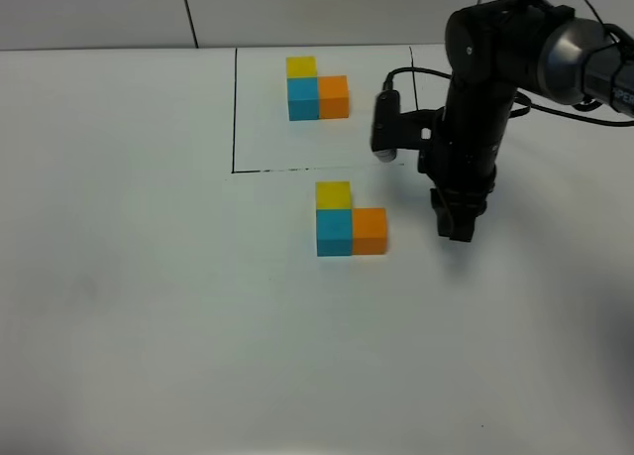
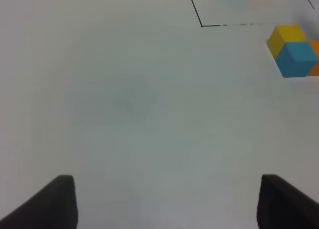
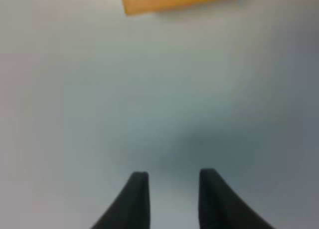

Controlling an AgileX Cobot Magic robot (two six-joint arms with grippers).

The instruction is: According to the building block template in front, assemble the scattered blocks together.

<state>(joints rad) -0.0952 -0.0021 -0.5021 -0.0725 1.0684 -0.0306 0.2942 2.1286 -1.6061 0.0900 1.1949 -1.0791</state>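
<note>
Scattered blocks, three small matte cubes in yellow [image 1: 333,194], light blue [image 1: 334,232] and orange [image 1: 369,231], now sit touching in an L on the white table [image 1: 119,277], just outside the thin black drawn frame [image 1: 234,108]. Going left to right: the left gripper [image 2: 167,201] hovers over bare table with its dark fingers [image 2: 57,201] spread apart and nothing between them. Near the middle, inside the frame, stands the building block template [image 1: 317,88], the same three colours in the same L. Below it the assembled cluster looks to match: yellow behind blue, orange to blue's right. Rightmost, the right gripper [image 1: 456,225] hangs beside the orange cube, apart from it, its fingers [image 3: 137,199] drawn nearly together and holding nothing. By my reading the assembly step is finished; the next move probably calls only for lifting the right arm clear without nudging the orange cube.
</note>
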